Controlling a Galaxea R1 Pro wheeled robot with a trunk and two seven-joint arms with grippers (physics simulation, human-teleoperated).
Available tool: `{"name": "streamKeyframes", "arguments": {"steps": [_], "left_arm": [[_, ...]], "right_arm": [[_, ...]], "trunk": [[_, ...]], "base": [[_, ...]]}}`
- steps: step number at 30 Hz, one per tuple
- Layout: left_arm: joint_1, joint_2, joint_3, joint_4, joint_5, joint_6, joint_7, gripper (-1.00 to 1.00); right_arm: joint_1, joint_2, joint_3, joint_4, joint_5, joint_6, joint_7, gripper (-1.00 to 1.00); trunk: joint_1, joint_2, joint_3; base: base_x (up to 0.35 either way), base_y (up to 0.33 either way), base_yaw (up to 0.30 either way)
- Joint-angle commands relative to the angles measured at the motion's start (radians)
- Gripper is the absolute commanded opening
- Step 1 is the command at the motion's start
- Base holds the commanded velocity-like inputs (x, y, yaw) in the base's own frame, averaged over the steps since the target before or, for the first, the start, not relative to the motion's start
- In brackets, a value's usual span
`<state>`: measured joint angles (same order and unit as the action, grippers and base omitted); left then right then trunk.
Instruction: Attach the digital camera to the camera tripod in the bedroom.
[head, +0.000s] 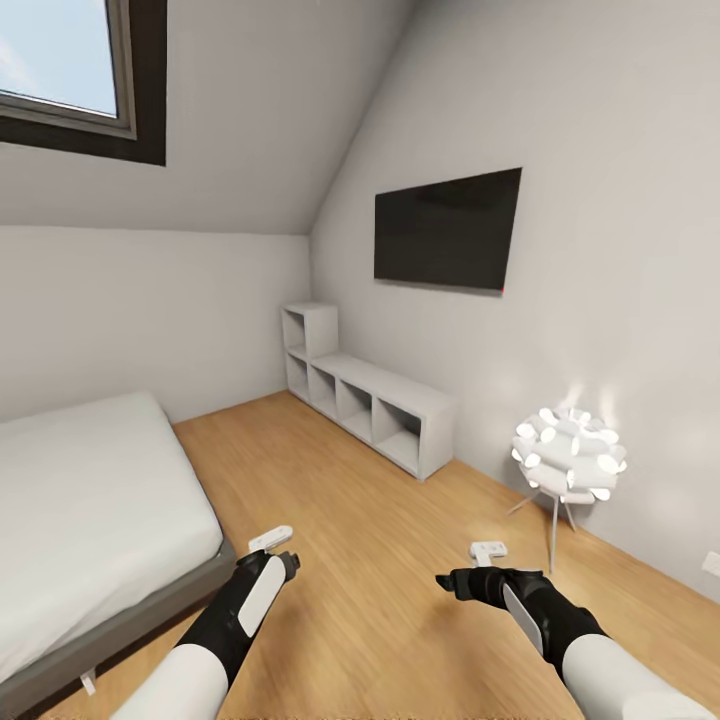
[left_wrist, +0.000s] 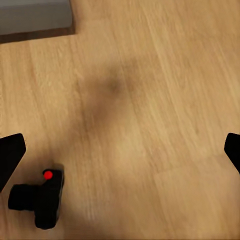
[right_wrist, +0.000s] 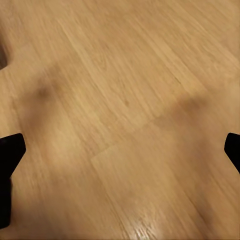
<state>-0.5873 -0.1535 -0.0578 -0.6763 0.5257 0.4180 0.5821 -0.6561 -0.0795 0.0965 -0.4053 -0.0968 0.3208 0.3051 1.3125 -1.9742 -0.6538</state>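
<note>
The bed (head: 90, 490) fills the room's left side, and beside its grey frame the left hand (head: 272, 540) hangs over bare floor (head: 350, 520), fingers spread and released, nothing between them. Its wrist view looks straight down and catches the camera (left_wrist: 37, 197) lying on the planks, near one fingertip (left_wrist: 10, 157) but apart from it; the hand seems poised above it for a pick-up. The right hand (head: 489, 549) is likewise released over empty planks, probably kept free for the mounting. Beyond it stands a white-globed lamp (head: 568, 455) on a thin tripod.
</note>
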Motion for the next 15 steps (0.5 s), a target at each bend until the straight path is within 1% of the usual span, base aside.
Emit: {"name": "streamKeyframes", "arguments": {"steps": [1, 15], "left_arm": [[0.000, 0.000, -0.005, -0.001, 0.007, 0.003, 0.009, 1.00], [0.000, 0.003, -0.001, -0.001, 0.004, 0.004, 0.015, 1.00]], "right_arm": [[0.000, -0.001, 0.007, -0.002, -0.010, 0.006, -0.001, 1.00], [0.000, 0.002, 0.008, 0.006, -0.011, 0.007, -0.009, 1.00]], "trunk": [[0.004, -0.008, -0.004], [0.057, -0.106, -0.048]], "base": [[0.000, 0.000, 0.000], [0.000, 0.000, 0.000]]}}
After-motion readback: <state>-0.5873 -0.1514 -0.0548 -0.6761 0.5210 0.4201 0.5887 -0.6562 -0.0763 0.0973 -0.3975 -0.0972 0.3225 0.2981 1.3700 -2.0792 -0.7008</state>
